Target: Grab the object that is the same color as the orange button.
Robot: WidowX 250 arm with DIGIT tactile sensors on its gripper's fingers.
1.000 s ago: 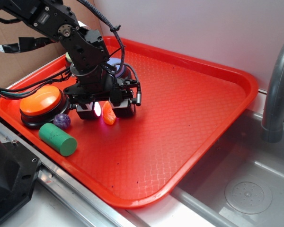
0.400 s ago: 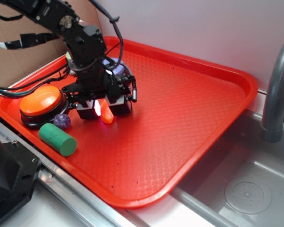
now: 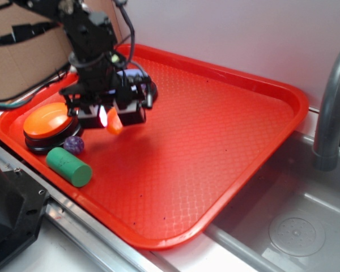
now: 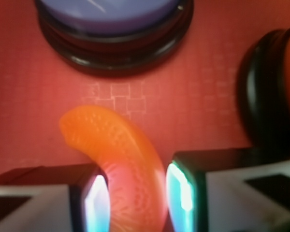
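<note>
Orange plastic is peeking out between the two black sides of the claw [image 3: 110,118]. It is the little orange slice [image 3: 114,122], curved like a tiny moon, and it is showing in the wrist view too [image 4: 123,164]. The claw is squeezing it from both sides, so the claw is almost closed with only the slice in the gap. In the side view the slice is hanging just over the red tray [image 3: 226,141], and a dark shadow is lying on the tray under it.

The big orange button [image 3: 45,122] is sitting on its black base near the tray's 9 o'clock edge, just beside the claw at its 9 o'clock side. A small purple ball [image 3: 73,144] is resting at 5 o'clock from that button, touching its base or very near it. A green block [image 3: 69,166], round like a log, is lying at 6 o'clock from the ball, close to the tray's rim.

In the wrist view a purple-blue button [image 4: 106,12] is sitting at 12 o'clock, past the tip of the slice.

A grey tap [image 3: 331,107] is standing at 3 o'clock, beside the sink [image 3: 283,215].
</note>
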